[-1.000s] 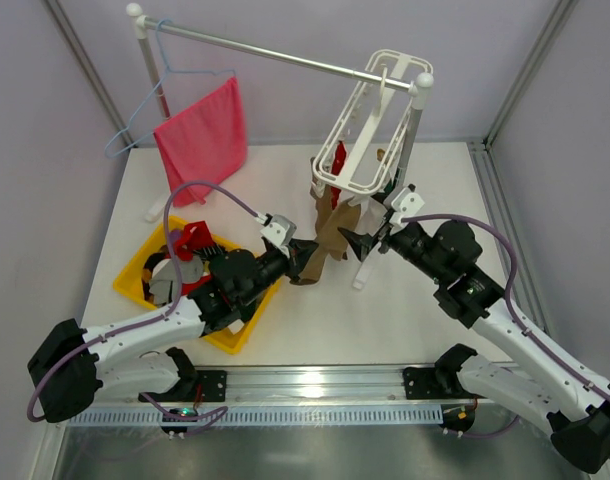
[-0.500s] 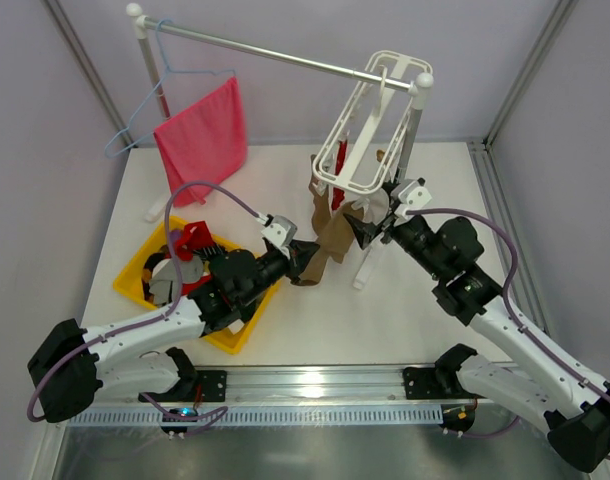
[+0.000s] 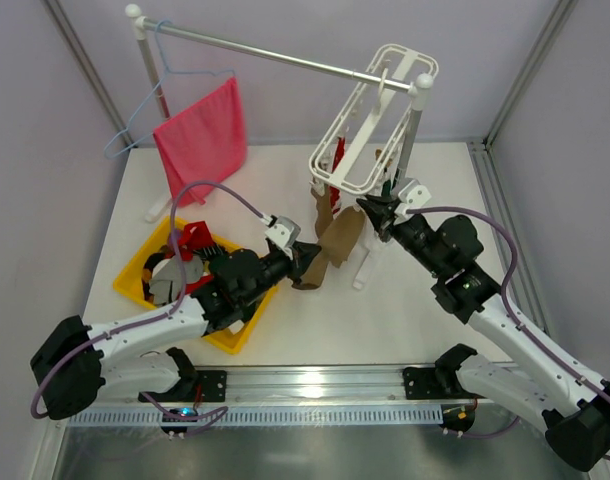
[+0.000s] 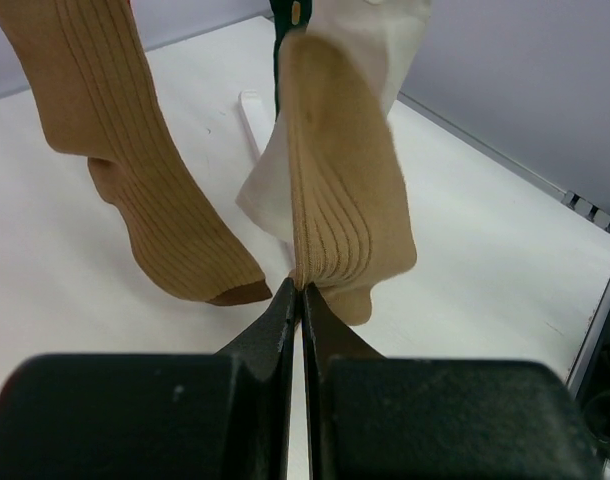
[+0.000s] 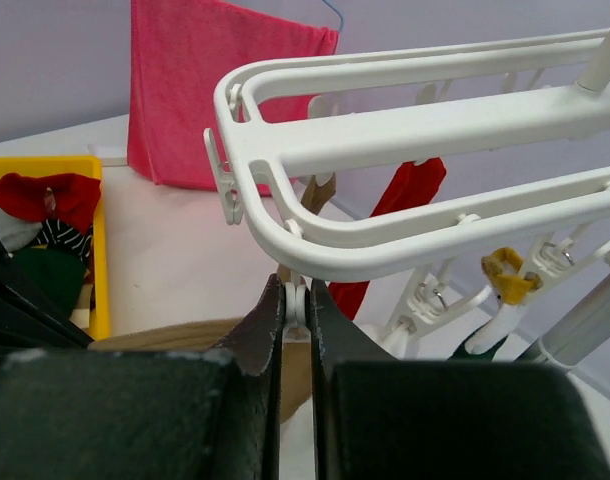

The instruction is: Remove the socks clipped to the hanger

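The white hanger hangs from the rail with socks clipped under it. A tan sock stretches down from it to my left gripper, which is shut on the sock's lower end. In the left wrist view the left gripper pinches that tan sock; a second tan sock hangs to its left. My right gripper is at the hanger's near edge. There the right gripper is shut on a small white clip under the hanger. A red sock hangs behind.
A yellow bin with several socks sits at the left, under my left arm. A pink-red cloth and a light-blue wire hanger hang on the metal rail. The rack's white post stands right of the hanger.
My right gripper rose from beside the tan sock to the hanger's edge and went from open to shut on a clip. The hanger shifted slightly. The left gripper kept its hold.
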